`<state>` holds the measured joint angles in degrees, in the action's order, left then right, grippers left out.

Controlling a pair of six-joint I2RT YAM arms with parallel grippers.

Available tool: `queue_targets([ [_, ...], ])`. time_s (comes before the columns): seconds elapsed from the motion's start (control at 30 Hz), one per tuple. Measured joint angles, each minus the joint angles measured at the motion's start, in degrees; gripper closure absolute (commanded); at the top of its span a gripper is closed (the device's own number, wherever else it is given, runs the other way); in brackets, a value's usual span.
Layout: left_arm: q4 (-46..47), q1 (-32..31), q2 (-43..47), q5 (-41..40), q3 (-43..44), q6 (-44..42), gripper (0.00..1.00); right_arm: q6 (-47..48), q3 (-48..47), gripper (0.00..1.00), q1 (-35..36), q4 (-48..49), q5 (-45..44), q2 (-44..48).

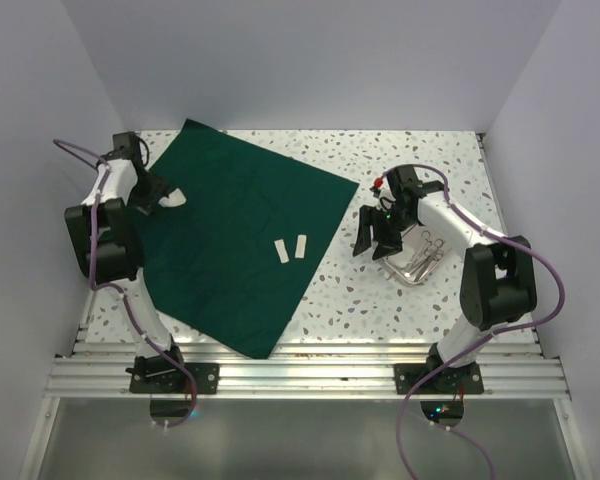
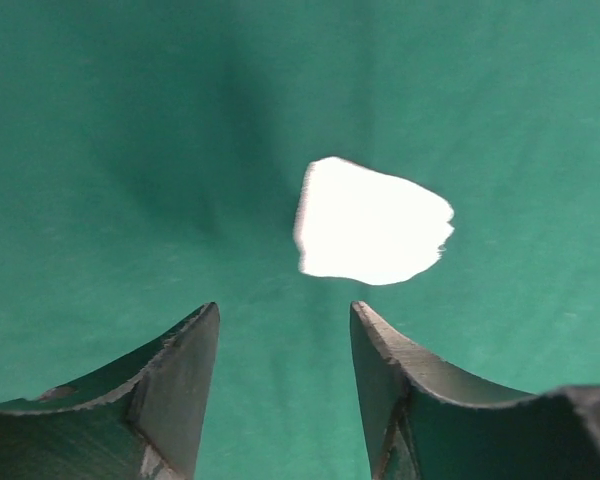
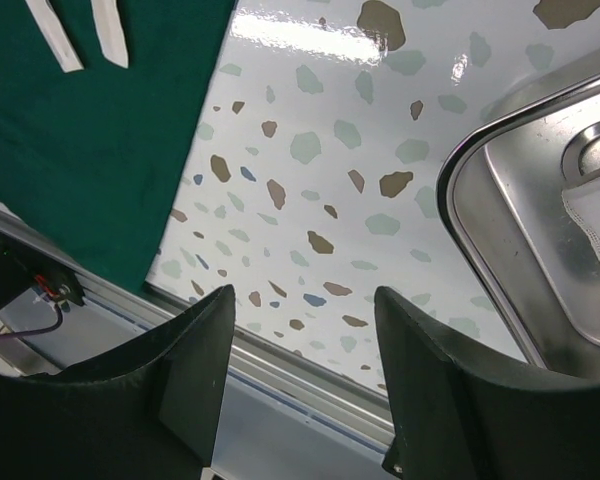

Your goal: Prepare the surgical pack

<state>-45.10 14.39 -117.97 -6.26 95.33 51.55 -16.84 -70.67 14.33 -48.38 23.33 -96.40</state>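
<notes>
We see the dark green cloth spread flat as a large sheet on the speckled worktop, with one corner toward the far wall and one toward the arm bases. Our left claw hangs over the cloth's left corner, its jaws apart and nothing between them. A small white scrap lies on the cloth just ahead of the fingertips, not touching them. Two white strips lie side by side on the cloth, near its right-hand edge. Our right claw is off the cloth, to its right, above bare worktop, its jaws likewise spread and empty. Further right of the cloth, and apart from it, sits the steel tray. It holds steel instruments and a piece of white fabric.
</notes>
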Motion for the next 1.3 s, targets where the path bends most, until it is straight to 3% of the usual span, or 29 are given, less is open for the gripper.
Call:
queue_targets([
  [0.3, 5.6, 0.1, -1.6, 3.6, -0.5, 2.6, 0.48, 0.0, 0.0, 0.38, 0.0, 0.0, 0.0, 0.0],
  [1.3, 6.5, 0.6, -6.4, 3.4, 0.2, 5.0, 0.63, 0.4, 0.0, 0.38, 0.0, -0.2, -0.3, -0.9],
])
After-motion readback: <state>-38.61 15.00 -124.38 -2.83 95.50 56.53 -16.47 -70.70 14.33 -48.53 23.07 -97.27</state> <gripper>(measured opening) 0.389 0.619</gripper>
